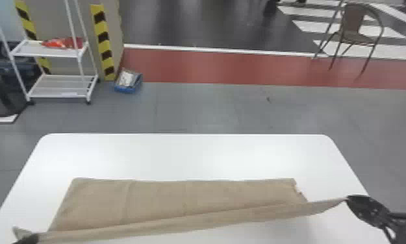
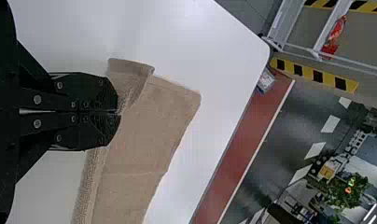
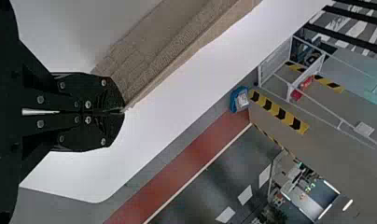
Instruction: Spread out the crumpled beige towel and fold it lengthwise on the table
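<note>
The beige towel lies flat across the front half of the white table, its near edge lifted as a taut strip between both grippers. At the bottom left of the head view, my left gripper holds one end; a small flap of cloth stands beside it. My right gripper pinches the other end's corner, out past the flat part. In the left wrist view, the left gripper is shut on the towel. The right wrist view has the right gripper shut on the corner of the towel.
The white table has rounded far corners, with bare surface beyond the towel. On the floor farther off stand a white shelf cart, a blue box and a brown chair, all away from the arms.
</note>
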